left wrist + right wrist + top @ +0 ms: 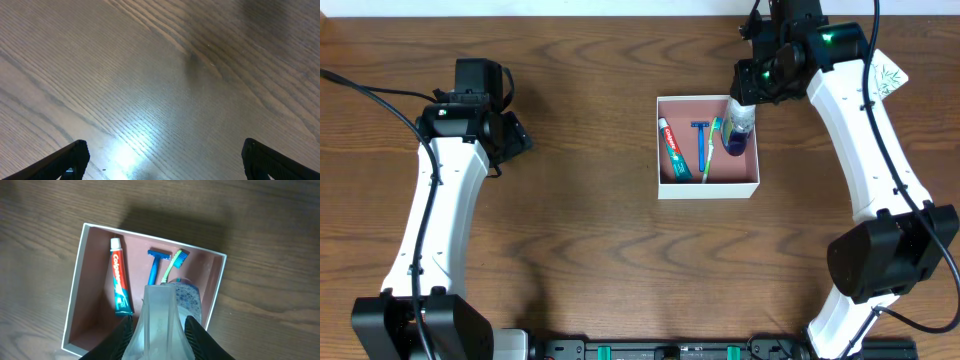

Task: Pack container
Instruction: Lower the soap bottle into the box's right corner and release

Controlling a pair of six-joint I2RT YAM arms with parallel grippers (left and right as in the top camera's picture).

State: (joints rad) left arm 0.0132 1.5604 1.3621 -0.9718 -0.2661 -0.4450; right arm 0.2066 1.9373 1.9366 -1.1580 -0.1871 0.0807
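The container [708,192], a square white-walled box with a pink-brown floor, sits right of the table's centre. Side by side in it lie a toothpaste tube [673,150], a blue razor [701,145] and a green toothbrush [713,145]. My right gripper [743,110] is over its right side, opening around the clear cap of a bottle of blue liquid [739,140]. The right wrist view shows the bottle [186,297] between my fingers [125,332], its base down by the container's right wall [216,287]. My left gripper [520,135] stands open over bare wood [165,90], far left of the container.
Dark wooden tabletop [590,240] lies all around the container. Black cables [360,85] run along the left arm and the right arm [875,110]. A white tag with a green print [885,78] lies at the far right.
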